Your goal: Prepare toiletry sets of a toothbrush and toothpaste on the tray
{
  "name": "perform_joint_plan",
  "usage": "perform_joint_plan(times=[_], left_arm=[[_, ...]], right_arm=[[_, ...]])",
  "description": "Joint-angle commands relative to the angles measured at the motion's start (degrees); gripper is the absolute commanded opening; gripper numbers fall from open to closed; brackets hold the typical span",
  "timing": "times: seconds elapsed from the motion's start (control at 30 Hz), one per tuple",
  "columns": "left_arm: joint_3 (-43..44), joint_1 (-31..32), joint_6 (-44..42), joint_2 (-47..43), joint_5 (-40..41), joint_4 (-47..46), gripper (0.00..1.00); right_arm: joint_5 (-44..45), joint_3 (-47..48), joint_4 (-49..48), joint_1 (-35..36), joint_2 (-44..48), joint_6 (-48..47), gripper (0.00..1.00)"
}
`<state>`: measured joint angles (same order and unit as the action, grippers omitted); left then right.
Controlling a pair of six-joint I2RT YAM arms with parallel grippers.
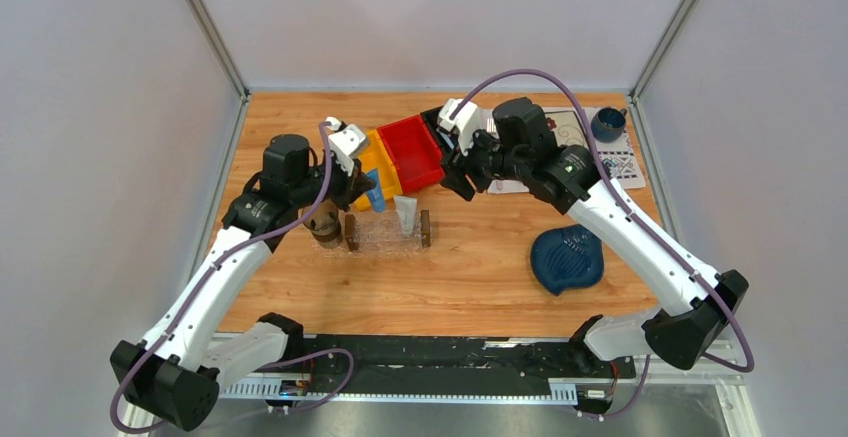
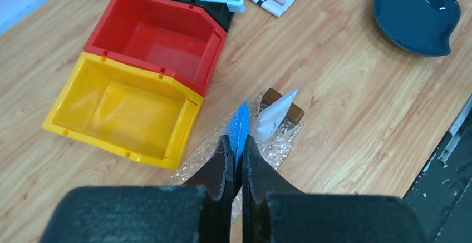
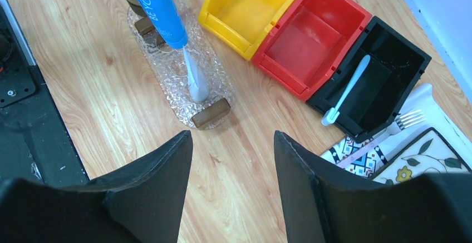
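The clear textured tray [image 1: 388, 240] lies on the wooden table with a brown block at each short end. A white toothpaste tube [image 1: 406, 215] rests on it, leaning toward the right block. My left gripper [image 2: 236, 145] is shut on the bright blue toothpaste tube [image 2: 240, 125], which hangs over the tray's [image 2: 281, 145] left part beside the white tube [image 2: 273, 116]. A pale blue toothbrush [image 3: 348, 90] lies inside the black bin [image 3: 389, 59]. My right gripper [image 3: 232, 134] stands open over bare wood, right of the tray [image 3: 167, 79], holding nothing.
A yellow bin [image 1: 378, 162] and a red bin [image 1: 412, 152] sit behind the tray. A dark blue leaf dish [image 1: 567, 259] lies at the right. A patterned cloth [image 1: 620, 162], a fork [image 3: 409, 119], a floral plate and a blue cup [image 1: 607, 123] are at the back right.
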<state>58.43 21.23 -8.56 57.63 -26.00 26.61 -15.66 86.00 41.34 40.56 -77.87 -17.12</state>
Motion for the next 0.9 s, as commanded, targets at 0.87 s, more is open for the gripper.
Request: perform_joint_plan(times=[0.87], left_arm=[[-6.40, -0.23, 7.59, 3.90, -0.89, -10.26, 0.00]], right_arm=[[1.86, 0.23, -2.93, -0.48, -0.88, 0.69, 0.60]])
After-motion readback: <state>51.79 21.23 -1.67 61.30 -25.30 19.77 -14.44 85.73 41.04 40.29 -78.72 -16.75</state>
